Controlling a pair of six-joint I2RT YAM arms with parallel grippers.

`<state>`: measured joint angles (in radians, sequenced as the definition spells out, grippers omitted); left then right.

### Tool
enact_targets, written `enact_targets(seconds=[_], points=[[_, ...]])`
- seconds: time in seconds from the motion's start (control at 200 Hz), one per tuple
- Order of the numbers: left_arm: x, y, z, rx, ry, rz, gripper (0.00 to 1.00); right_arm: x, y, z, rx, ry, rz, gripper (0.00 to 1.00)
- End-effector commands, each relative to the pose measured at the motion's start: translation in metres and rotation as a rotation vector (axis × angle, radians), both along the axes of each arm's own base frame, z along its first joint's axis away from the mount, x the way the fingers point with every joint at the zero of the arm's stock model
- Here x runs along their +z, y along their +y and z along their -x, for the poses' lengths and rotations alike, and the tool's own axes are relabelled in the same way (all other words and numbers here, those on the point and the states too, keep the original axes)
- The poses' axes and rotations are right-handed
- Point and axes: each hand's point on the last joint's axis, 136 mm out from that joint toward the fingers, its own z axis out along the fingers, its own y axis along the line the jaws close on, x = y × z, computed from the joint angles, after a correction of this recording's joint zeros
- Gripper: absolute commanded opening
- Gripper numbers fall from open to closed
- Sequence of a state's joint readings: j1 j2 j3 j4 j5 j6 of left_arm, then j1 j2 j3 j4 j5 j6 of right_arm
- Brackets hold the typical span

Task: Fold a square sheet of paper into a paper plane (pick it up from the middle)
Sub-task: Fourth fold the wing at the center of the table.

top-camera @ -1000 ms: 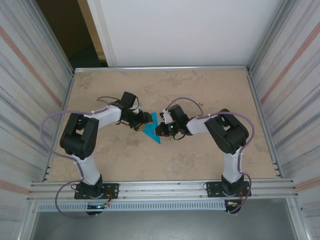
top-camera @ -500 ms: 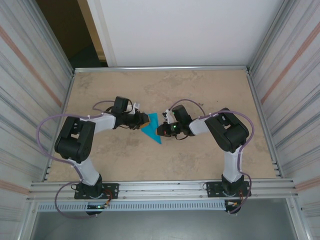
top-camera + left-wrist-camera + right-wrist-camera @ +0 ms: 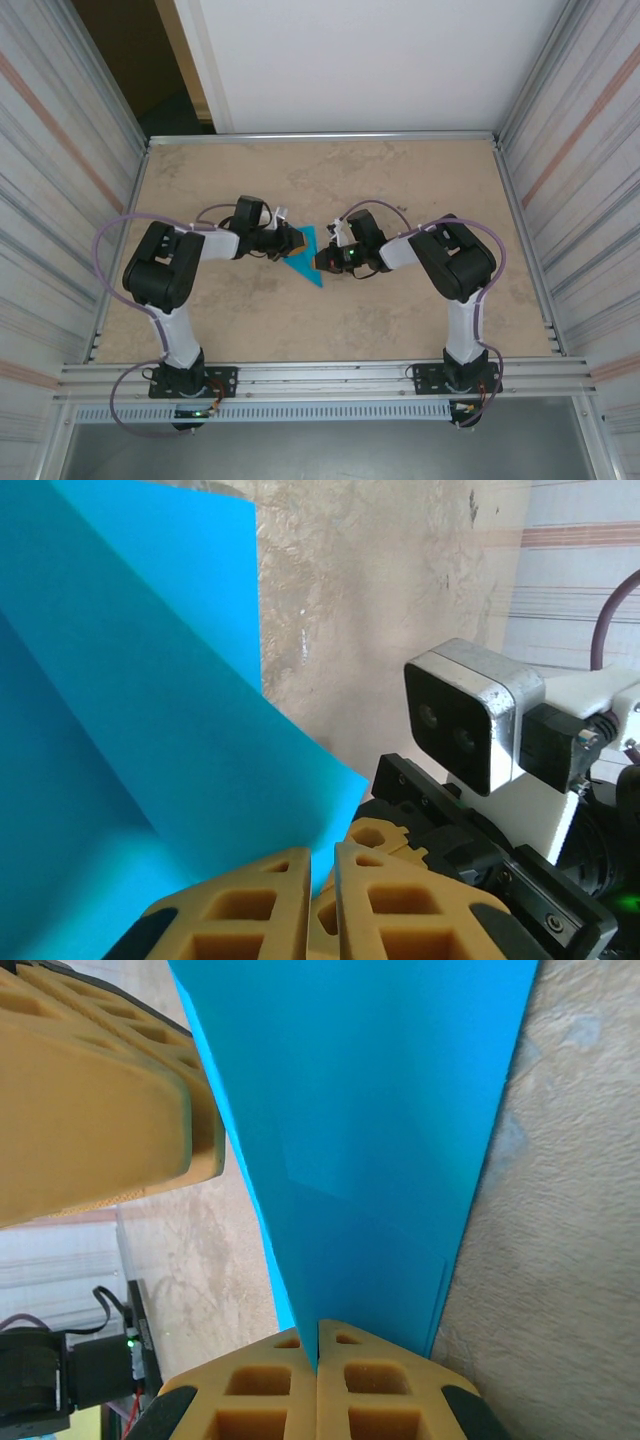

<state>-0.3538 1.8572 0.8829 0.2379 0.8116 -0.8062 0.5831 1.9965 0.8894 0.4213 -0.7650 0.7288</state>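
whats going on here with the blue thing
Two robot arms are working a sheet of blue paper into a plane at the middle of the table. The left gripper and the right gripper each pinch it from their own side. The paper is already folded into a narrow pointed triangle.

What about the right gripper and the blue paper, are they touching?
Touching. In the right wrist view the right gripper is shut on the blue paper, whose narrow end runs straight into the closed seam with no gap.
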Motion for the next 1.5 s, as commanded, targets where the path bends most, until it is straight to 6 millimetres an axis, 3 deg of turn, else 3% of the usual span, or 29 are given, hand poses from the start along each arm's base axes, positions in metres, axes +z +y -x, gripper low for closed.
enact_targets(seconds=[0.0,0.932,1.218,1.493], points=[[0.003,-0.006,0.000,-0.031,-0.010,0.032,0.14,-0.017,-0.007,0.004,-0.019,0.064,0.012,0.03],[-0.009,-0.013,-0.005,-0.054,0.013,0.044,0.15,-0.023,-0.012,0.004,-0.042,0.132,-0.012,0.05],[-0.011,-0.014,-0.006,-0.055,0.014,0.044,0.15,-0.017,-0.012,0.004,-0.044,0.134,-0.015,0.15],[-0.009,-0.014,-0.006,-0.057,0.010,0.041,0.15,0.004,-0.015,0.006,-0.051,0.122,-0.019,0.27]])
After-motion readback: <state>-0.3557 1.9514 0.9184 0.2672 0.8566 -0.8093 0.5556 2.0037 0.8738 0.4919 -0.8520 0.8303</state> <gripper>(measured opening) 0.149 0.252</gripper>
